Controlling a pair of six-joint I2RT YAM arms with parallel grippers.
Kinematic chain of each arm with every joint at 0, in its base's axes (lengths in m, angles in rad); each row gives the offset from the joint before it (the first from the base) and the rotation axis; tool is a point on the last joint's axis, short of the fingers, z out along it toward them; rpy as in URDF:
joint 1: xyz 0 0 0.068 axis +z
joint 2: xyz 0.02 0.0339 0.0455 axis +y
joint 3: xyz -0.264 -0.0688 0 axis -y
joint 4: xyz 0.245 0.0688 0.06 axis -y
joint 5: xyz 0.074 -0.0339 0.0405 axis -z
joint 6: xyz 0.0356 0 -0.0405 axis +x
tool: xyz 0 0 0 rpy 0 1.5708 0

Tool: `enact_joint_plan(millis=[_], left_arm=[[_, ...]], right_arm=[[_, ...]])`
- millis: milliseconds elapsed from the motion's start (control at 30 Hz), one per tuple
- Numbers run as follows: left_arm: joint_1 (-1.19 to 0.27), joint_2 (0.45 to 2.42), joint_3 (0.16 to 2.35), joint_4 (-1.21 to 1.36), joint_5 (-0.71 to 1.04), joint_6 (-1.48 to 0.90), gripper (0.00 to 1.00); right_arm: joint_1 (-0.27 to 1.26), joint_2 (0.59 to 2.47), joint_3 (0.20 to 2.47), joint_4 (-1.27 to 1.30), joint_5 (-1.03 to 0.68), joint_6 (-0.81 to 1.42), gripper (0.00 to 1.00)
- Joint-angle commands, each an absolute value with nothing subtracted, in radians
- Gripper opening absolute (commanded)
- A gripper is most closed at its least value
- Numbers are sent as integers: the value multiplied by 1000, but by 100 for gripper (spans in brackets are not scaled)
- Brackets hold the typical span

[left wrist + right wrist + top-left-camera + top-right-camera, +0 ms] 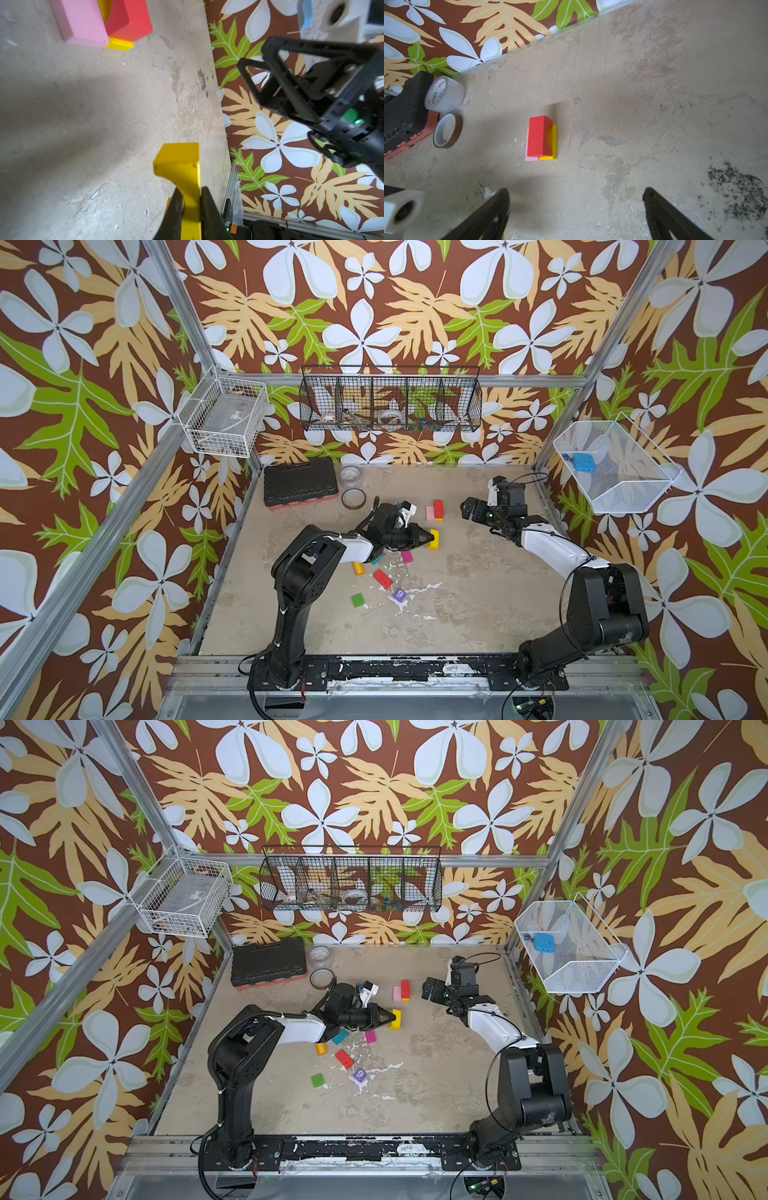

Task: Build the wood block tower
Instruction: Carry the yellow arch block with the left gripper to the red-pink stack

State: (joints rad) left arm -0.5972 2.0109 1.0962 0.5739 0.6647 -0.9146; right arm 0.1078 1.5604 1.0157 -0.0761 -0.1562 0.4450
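Pinching a yellow block [434, 541] by its narrow middle, the left claw [429, 537] is holding it near the centre of the surface [478, 605]; whether the block is touching the surface cannot be told. The right claw [576, 193] is hovering at centre right with its jaws spread wide, gripping nothing. Just above the held block in both top views, the tower [436, 512] [405, 989] is standing as a low start: a red block [539, 136] is sitting on a yellow base block [554, 143], and a pink block [83, 22] is lying against their side. Six more pieces are lying loose below the left claw: a magenta block [407, 557], a teal block [378, 559], an orange block [358, 568], a second red block [382, 578], a green block [357, 600] and a purple cube [399, 594]. Containers: a white wire basket [216, 445] at upper left is carrying a flat pale box [228, 414]; a black wire basket [320, 385] with compartments, at top centre, is holding tape rolls [389, 416] and items too small to identify; a white mesh basket [648, 489] at right is holding one blue object [581, 462]. A black toolbox [300, 486], a clear tape roll [446, 95] and a brown tape ring [447, 131] are resting at the upper left of the surface.
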Motion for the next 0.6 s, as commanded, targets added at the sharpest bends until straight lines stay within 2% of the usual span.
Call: enact_joint_plan(millis=[0, 567], left_arm=[[-554, 1976, 1080, 652, 691, -950, 3], [-396, 2052, 1271, 548, 775, -912, 0]], right_arm=[[109, 1566, 1023, -71, -151, 449, 100], [108, 1568, 1019, -59, -144, 443, 100]])
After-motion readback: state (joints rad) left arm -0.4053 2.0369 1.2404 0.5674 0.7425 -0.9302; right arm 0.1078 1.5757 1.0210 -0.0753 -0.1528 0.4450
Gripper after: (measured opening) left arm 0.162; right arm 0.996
